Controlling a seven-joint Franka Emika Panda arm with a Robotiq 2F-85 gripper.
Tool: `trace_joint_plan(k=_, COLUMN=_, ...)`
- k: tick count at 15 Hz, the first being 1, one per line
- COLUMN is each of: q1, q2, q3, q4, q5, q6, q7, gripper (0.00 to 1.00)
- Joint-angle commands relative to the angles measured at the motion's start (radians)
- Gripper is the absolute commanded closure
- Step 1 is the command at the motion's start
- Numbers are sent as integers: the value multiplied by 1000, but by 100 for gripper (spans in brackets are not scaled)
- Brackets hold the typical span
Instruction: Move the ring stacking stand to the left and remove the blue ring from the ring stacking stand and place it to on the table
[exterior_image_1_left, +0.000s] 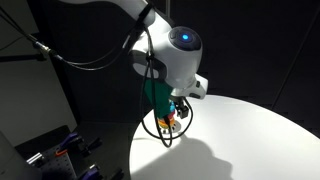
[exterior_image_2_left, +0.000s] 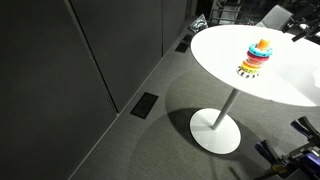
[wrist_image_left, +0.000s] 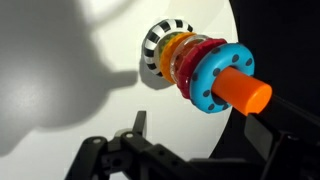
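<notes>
Since the gripper (wrist_image_left: 200, 150) hangs w/ jaws spread wide, empty, just short of the ring stacking stand (wrist_image_left: 243, 90) near the table (exterior_image_2_left: 215, 50) edge, an off-centre push could tip it; blue ring (wrist_image_left: 205, 70) sits topmost under the orange cap, so may snag when lifted.

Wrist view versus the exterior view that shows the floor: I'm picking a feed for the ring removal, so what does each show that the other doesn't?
Only the wrist view: the blue ring close up, outermost beside the post's orange tip, and the gripper, jaws apart. Only the exterior view: the round pedestal foot, the grey floor and dark wall panels. A dark shape at its right edge is too cropped to name. Both: the ring stacking stand with its rings, on the white table.
</notes>
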Motion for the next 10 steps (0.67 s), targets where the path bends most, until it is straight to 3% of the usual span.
trace_joint_plan(k=1, q1=-17, q2=32, q3=0, q4=27, q5=0, q6=-41, q7=3, gripper=0)
trace_joint_plan(k=10, q1=-27, q2=96, q3=13, q4=68, q5=11, q6=-103, q7=0, gripper=0)
